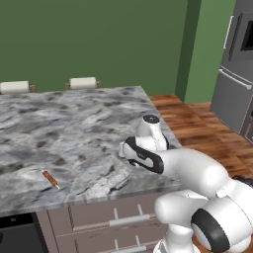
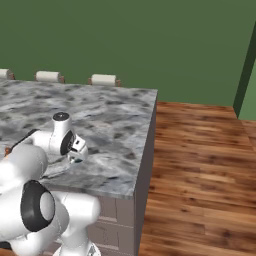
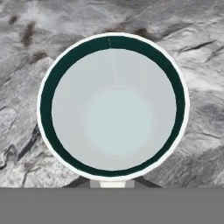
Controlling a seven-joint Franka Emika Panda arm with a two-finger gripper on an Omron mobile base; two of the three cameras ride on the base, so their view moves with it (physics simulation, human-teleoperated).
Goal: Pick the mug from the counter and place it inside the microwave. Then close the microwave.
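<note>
Mug dead centre under the gripper, on the bench near its front edge

Straight down the hand view we go: the mug (image 3: 113, 107) opens right up at us, a pale round bowl with a dark green ring just inside its white rim, standing upright on the grey-and-white marbled bench (image 3: 26, 52). The gripper (image 3: 113, 183) sits at the mug's near rim, its dark tips just peeking out from under that edge, jaws drawn in tight; whether they pinch the rim itself cannot be told from here. From the left base view, the white arm (image 1: 197, 173) bends low over the bench's front right part. Well off to the left lies a thin orange-brown stick (image 1: 50, 179). Beyond the bench's right end, wooden floor (image 2: 200, 150).
</note>
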